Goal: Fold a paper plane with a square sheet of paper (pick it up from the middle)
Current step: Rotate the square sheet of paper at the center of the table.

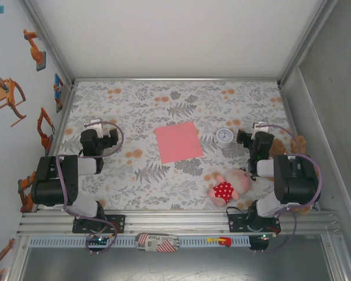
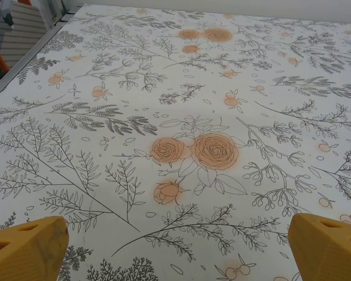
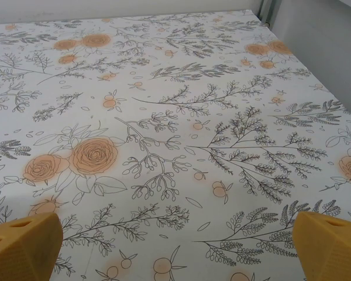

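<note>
Square sheet of paper (image 1: pixel 178 142): salmon-pink, flat, unfolded, no crease to be seen. Lies near the middle of the floral tablecloth (image 1: pixel 140 105), turned a little so that no edge runs square with the table's sides. Touches neither arm and nothing else on the cloth.

Just beside it at 3 o'clock, clear of its edge: a small round white dial (image 1: pixel 224 136), face up. At about 4 o'clock, nearer the arm bases and apart from the sheet: a pink plush doll (image 1: pixel 228 187) in a red dotted dress, lying down.

Well out at 9 o'clock from the sheet: the left gripper (image 1: pixel 97 127), over bare cloth, aimed toward 12 o'clock. From its wrist camera: yellow fingers (image 2: pixel 26 249) at the two bottom corners, spread wide, holding nothing, with printed roses and sprigs between them.

Well out at 3 o'clock, past the dial: the right gripper (image 1: pixel 258 130), likewise aimed toward 12 o'clock. From its wrist camera: yellow fingertips (image 3: pixel 330 246) far apart at the bottom corners, gripping nothing, bare patterned cloth between them.

At 6 o'clock, on the metal rail (image 1: pixel 181 222) between the arm bases: a red-and-white striped item (image 1: pixel 158 242), too small to identify.
</note>
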### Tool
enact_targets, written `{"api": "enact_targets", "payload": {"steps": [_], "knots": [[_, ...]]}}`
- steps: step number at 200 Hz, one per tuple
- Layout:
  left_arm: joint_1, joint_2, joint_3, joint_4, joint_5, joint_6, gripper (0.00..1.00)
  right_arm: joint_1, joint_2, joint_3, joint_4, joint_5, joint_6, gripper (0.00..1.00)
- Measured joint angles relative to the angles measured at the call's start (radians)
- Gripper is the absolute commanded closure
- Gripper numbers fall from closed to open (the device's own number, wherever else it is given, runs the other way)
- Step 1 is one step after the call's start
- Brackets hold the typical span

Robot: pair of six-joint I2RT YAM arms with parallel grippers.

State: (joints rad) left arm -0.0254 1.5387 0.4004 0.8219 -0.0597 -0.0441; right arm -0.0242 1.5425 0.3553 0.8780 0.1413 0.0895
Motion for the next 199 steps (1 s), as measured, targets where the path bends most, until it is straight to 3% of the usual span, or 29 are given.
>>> {"api": "enact_targets", "payload": {"steps": [199], "knots": [[0.0, -0.002, 0.0, -0.002, -0.003, 0.0, 0.04, 0.0, -0.009, 0.0, -0.008, 0.0, 0.0, 0.02]]}}
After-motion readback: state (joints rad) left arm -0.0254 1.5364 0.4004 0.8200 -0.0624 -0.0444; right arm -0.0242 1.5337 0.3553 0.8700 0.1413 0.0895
